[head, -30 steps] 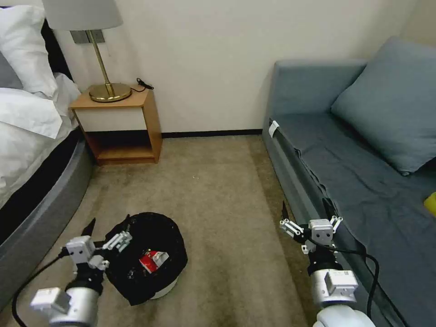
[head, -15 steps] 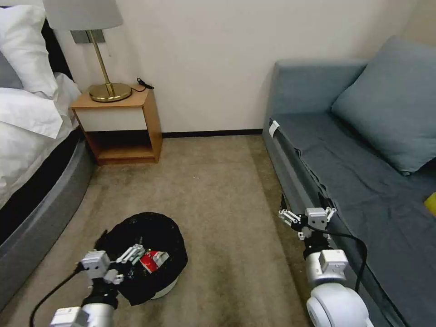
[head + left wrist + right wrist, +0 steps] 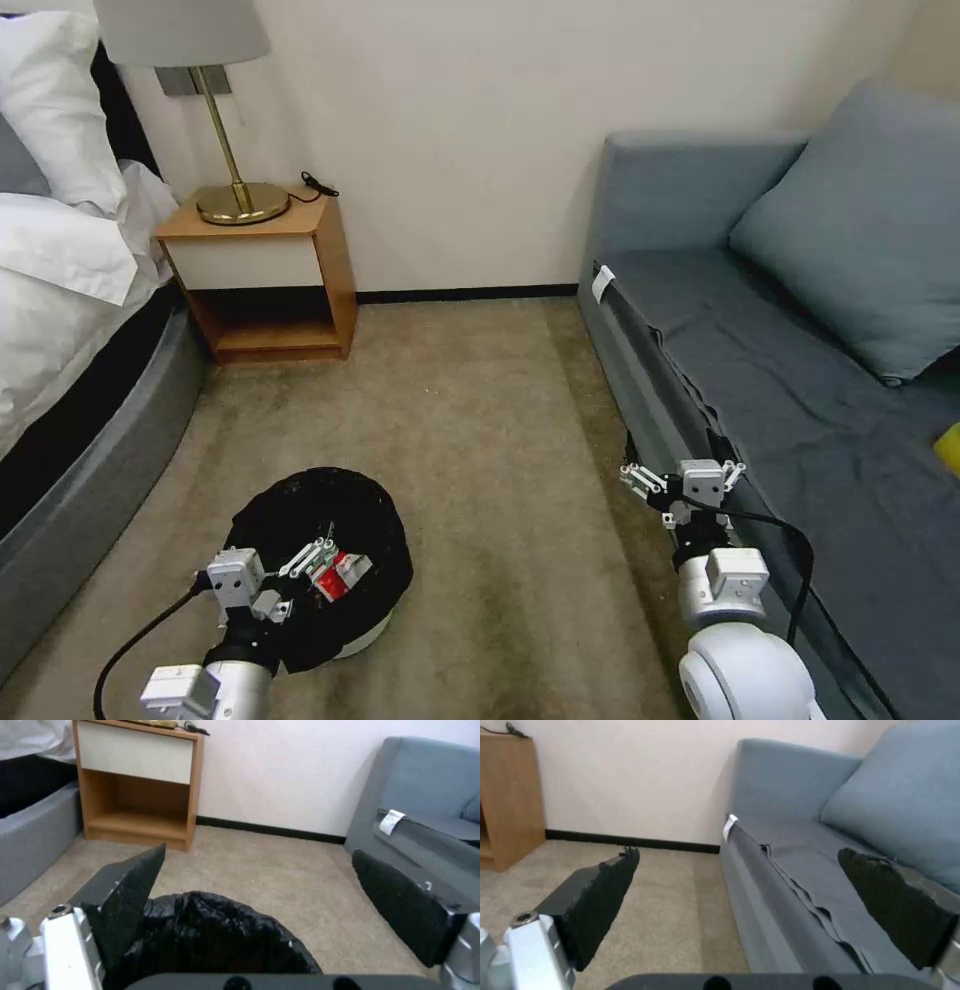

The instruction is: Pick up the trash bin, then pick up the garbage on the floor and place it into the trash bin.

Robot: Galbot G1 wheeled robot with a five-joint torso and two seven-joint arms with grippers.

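The trash bin (image 3: 367, 633) stands on the floor (image 3: 480, 420) at the lower left, a white tub lined with a crinkly black bag (image 3: 215, 930). A red snack packet (image 3: 336, 577), a piece of garbage, lies inside it. My left gripper (image 3: 282, 540) hovers open over the bin's near left rim. In the left wrist view the left gripper (image 3: 258, 853) has its fingers spread wide with the bag's rim low between them. My right gripper (image 3: 675, 450) hangs open beside the sofa's front edge, holding nothing; the right wrist view shows the right gripper (image 3: 738, 853) above carpet and sofa.
A wooden nightstand (image 3: 270, 280) with a brass lamp (image 3: 240, 200) stands against the far wall. The bed (image 3: 60, 330) runs along the left. A grey-blue sofa (image 3: 800, 400) with a cushion (image 3: 860, 230) fills the right, a yellow object (image 3: 950, 447) at its edge. Open carpet lies between them.
My left gripper has slid right and nearer, from beside the bin's left rim to over its near rim. The right gripper moved forward slightly. The bin stayed put.
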